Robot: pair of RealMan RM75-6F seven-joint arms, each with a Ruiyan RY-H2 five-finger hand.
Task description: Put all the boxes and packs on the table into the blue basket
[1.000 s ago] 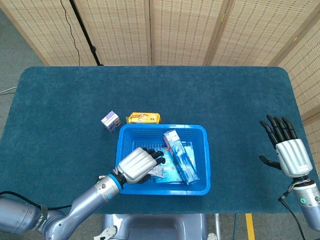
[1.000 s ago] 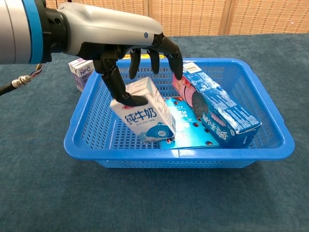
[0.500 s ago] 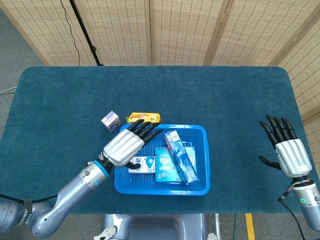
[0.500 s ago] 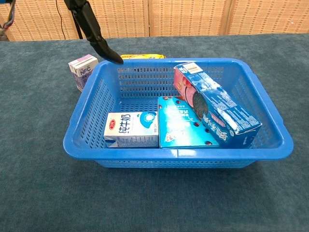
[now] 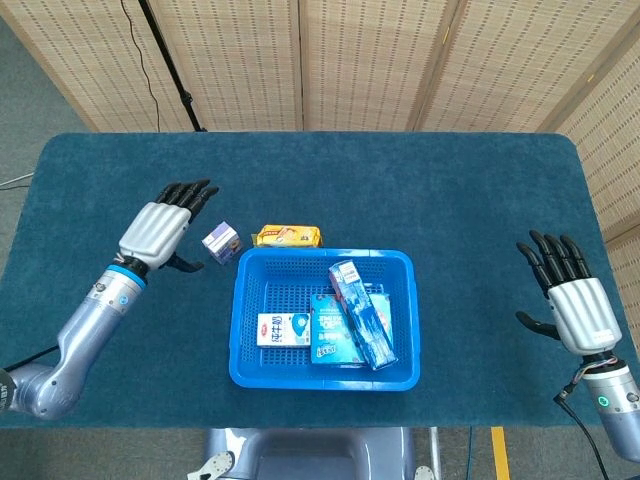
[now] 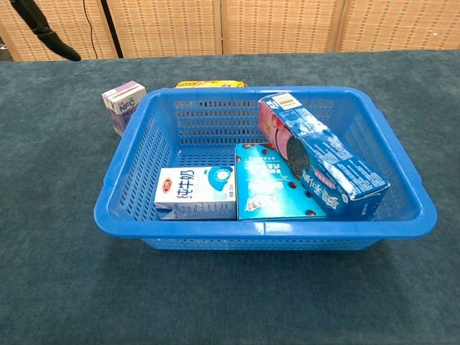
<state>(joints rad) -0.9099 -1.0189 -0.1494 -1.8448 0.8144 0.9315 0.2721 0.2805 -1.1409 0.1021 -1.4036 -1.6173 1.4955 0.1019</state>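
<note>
Blue basket (image 5: 405, 318), a plastic tray with perforated walls, sits on the teal table (image 5: 450, 200) just below the middle of the head view. Inside it lie three items: a white and blue milk carton (image 6: 196, 192) on its side at the lower left, a flat blue pack (image 6: 269, 192) beside it, and a long blue and pink box (image 6: 320, 154) leaning tilted across the right part. Outside, just beyond the upper left corner, stands a small purple and white carton (image 5: 222, 242), and a yellow pack (image 5: 288, 236) lies against the far wall. The left hand (image 5: 160, 230) hovers left of the purple carton, fingers spread, holding nothing. The right hand (image 5: 575, 303) is at the lower right edge, fingers spread and empty.
</note>
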